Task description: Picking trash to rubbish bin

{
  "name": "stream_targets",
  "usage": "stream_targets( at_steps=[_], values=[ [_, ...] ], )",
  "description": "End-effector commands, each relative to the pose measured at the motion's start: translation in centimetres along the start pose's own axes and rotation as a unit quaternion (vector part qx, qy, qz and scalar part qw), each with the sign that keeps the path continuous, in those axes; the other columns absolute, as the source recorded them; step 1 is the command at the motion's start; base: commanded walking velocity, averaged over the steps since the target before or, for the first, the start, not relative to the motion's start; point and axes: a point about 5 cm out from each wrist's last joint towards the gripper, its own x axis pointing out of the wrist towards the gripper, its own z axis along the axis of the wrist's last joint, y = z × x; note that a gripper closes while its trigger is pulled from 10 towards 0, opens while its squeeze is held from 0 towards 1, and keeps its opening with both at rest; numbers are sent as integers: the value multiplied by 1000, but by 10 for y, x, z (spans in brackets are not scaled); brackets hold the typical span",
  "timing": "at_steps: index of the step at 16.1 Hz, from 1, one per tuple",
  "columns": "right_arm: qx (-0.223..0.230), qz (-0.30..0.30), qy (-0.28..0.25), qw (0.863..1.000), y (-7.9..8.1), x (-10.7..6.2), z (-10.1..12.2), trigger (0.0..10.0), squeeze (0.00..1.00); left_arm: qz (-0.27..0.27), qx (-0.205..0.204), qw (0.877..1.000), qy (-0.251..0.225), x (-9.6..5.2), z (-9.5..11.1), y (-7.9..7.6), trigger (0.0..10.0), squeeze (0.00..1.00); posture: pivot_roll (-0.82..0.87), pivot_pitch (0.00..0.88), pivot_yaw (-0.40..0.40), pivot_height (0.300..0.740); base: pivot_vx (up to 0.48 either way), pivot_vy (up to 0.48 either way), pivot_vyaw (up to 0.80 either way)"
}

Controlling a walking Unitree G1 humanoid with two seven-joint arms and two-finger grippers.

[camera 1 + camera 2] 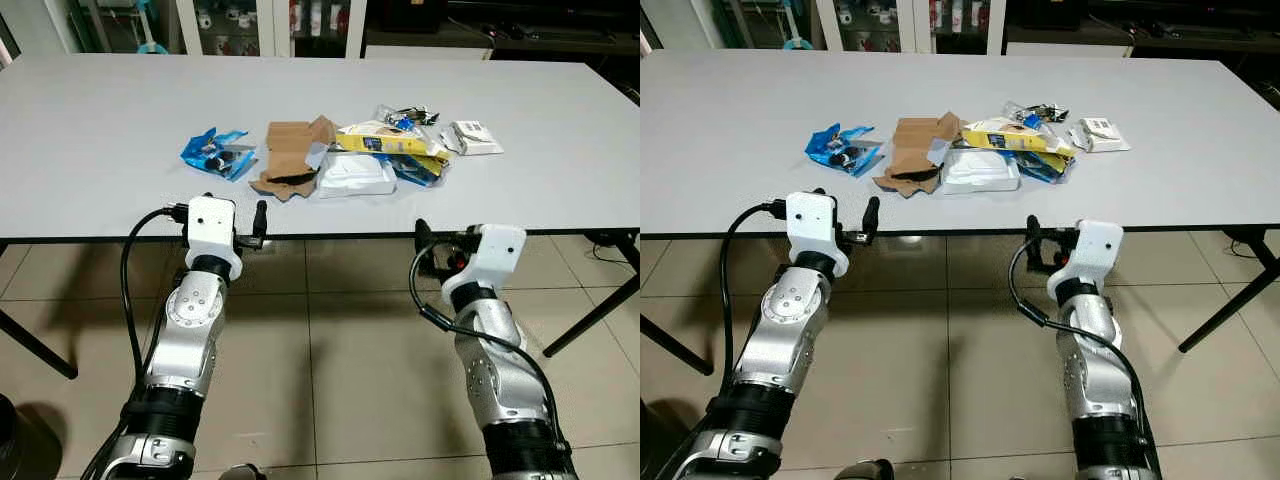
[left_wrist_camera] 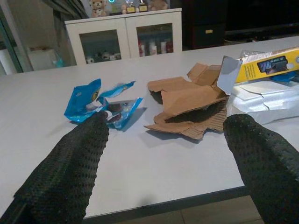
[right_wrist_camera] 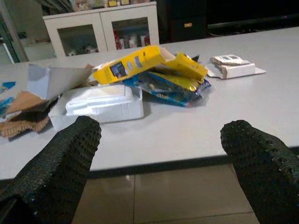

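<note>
A heap of trash lies near the front edge of the white table (image 1: 100, 130). It holds a blue snack wrapper (image 1: 218, 152), torn brown cardboard (image 1: 290, 155), a white foam box (image 1: 355, 175), a yellow carton (image 1: 385, 140) over a blue and yellow bag (image 1: 418, 170), and a small white box (image 1: 473, 137). My left gripper (image 2: 168, 122) is open at the table edge, facing the wrapper and cardboard. My right gripper (image 3: 161, 126) is open too, level with the edge, facing the foam box and yellow carton. Neither holds anything.
Some dark and clear plastic scraps (image 1: 405, 115) lie behind the yellow carton. Black table legs slant down at the left (image 1: 35, 345) and right (image 1: 600, 300) over a tiled floor (image 1: 330, 340). Glass-door cabinets (image 1: 250, 25) stand beyond the table.
</note>
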Motion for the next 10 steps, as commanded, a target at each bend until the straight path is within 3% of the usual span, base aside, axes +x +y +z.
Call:
stream_targets(
  at_steps=[1, 6, 10],
  values=[
    [-2, 9, 2, 1000, 1, 1, 2, 10000, 0, -5, 8, 1000, -4, 1, 3, -3, 10000, 0, 6, 53, -18, 740, 0, 0, 0],
    [-1, 10, 0, 1000, 3, 1, 1, 10000, 0, -10, 8, 1000, -6, 3, 4, -3, 10000, 0, 4, 46, -10, 740, 0, 0, 0],
    [-1, 8, -2, 1000, 2, 2, 3, 10000, 0, -11, 7, 1000, -8, 5, 5, -4, 10000, 0, 1, 48, -11, 740, 302, 0, 0]
  ],
)
